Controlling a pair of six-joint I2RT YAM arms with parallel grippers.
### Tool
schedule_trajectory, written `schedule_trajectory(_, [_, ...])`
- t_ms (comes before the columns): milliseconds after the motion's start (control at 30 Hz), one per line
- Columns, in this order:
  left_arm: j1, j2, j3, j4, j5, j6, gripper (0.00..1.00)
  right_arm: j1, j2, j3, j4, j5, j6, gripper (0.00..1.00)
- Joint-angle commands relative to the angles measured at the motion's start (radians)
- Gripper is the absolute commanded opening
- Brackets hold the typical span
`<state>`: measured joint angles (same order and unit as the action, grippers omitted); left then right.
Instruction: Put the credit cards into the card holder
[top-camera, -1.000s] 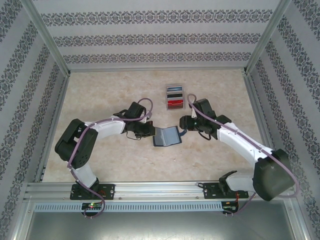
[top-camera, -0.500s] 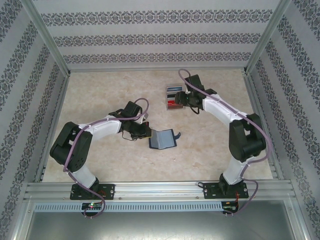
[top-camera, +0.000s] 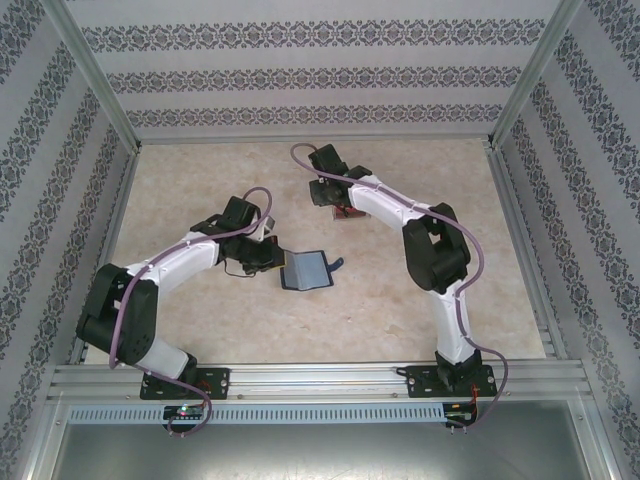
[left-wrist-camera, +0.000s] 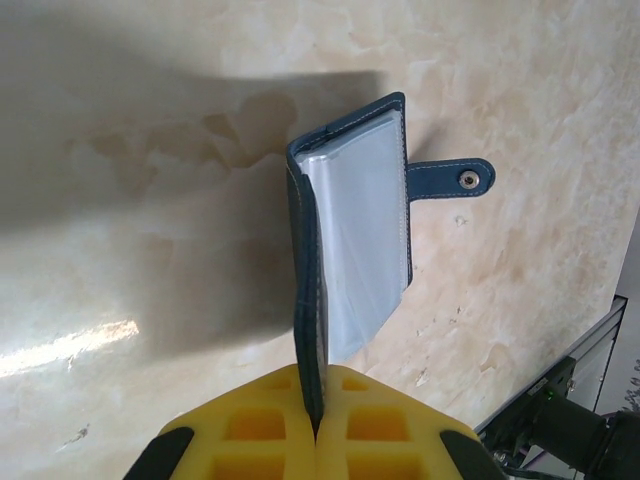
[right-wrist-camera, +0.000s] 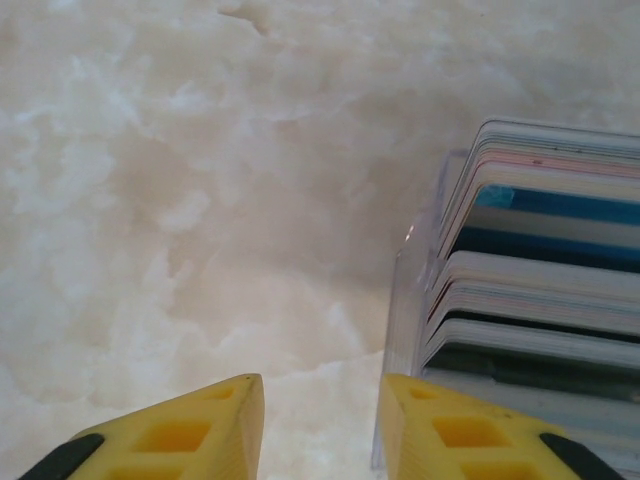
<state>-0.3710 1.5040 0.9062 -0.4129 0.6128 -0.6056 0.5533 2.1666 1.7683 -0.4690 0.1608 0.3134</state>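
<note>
Wrist views, card holder (left-wrist-camera: 350, 255) open, credit cards (right-wrist-camera: 545, 270) edge-on

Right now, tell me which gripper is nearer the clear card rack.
Right. The right gripper hangs open just beside the rack; the left gripper is farther off, shut on the card holder.

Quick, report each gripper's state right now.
Left gripper: shut on the card holder, clamping its edge.
Right gripper: open, holding nothing, beside the clear rack of credit cards.
</note>
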Motion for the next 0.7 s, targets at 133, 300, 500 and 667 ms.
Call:
schedule_trajectory(133, [0.016, -0.045, -0.027, -0.049, 0.007, 0.026, 0.00, -0.012, 0.045, 0.052, -0.050, 0.069, -0.041, 0.36])
schedule_trajectory(300, [0.021, -0.037, -0.024, -0.056, 0.008, 0.038, 0.00, -0.012, 0.086, 0.072, -0.062, 0.074, -0.045, 0.35])
schedule_trajectory(500, [0.025, -0.031, -0.023, -0.054, 0.012, 0.044, 0.00, -0.015, 0.127, 0.093, -0.068, 0.082, -0.076, 0.28])
schedule_trajectory(667, [0.027, -0.039, -0.029, -0.042, 0.010, 0.036, 0.00, -0.012, 0.137, 0.109, -0.097, 0.126, -0.104, 0.26])
